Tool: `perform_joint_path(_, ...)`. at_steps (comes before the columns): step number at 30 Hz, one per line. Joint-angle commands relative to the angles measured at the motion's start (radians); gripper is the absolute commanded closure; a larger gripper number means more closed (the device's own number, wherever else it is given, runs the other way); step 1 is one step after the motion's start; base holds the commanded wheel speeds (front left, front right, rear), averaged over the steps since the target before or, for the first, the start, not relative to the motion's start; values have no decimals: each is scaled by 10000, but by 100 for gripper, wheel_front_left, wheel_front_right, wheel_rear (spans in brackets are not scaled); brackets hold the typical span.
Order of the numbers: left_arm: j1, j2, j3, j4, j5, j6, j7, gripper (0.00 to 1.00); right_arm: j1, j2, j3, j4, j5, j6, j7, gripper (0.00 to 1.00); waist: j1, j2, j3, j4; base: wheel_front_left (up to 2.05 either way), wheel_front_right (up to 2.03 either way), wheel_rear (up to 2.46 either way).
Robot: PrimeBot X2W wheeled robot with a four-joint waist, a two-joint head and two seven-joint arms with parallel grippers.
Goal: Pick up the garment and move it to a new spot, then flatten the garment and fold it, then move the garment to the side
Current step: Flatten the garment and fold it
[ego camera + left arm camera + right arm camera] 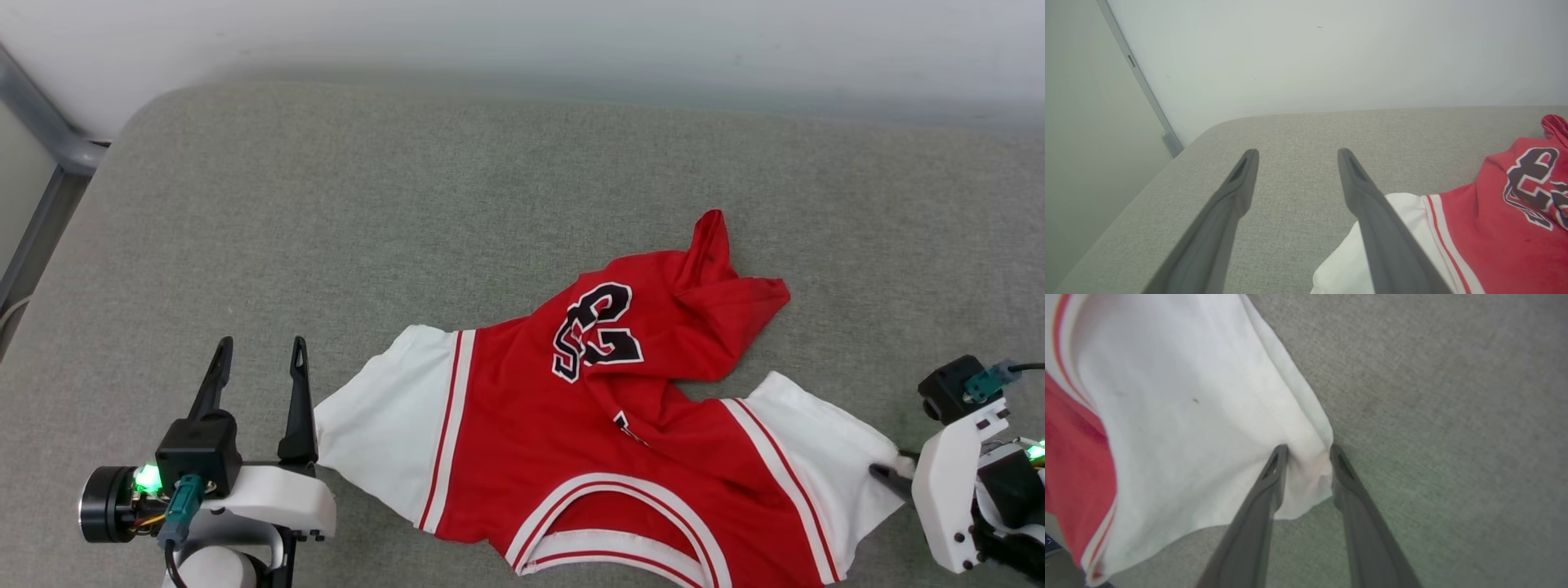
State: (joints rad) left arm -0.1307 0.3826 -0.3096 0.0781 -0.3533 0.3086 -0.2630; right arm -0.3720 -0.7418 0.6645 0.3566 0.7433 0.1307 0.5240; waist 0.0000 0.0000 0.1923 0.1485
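Note:
The garment is a red jersey with white sleeves, lying crumpled on the grey cushion, its hem bunched up at the far side and its black print partly folded. In the left wrist view the garment is at the right. My left gripper stands open just left of the white left sleeve, and its fingers hold nothing. My right gripper is at the right sleeve's outer edge. In the right wrist view the garment has its white sleeve corner bunched between my right gripper's partly narrowed fingers.
The grey cushion stretches far and left of the jersey. A pale wall runs behind it. A metal frame post stands at the far left corner.

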Motion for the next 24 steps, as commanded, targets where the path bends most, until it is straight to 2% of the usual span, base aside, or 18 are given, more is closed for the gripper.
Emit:
perform_joint_path(1,131,-56,100,73,120,-87,-23,0,214,308,342,244,41,0,-125,100,0,0,-153,-120,0,0,0)
perform_joint_path(9,-86,280,306,624,368,-958,-24,0,753,-219,-586,-25,555,-7,-1842,100,0,0,-861,-424,0,0,0)
perform_joint_path(15,-685,858,126,919,403,-1641,338,0,1993,-669,-1454,-276,642,-7,-2378,100,0,0,-1170,-693,0,0,0)
perform_joint_path(19,-1342,1261,-13,1109,206,-2301,1079,0,2655,-587,-2107,-544,559,-7,-2523,100,0,0,-1256,-845,0,0,0)
perform_joint_path(24,-2147,1731,-268,1272,-335,-3233,2907,0,3373,-326,-2804,-932,288,-7,-2445,100,0,0,-1343,-975,0,0,0)
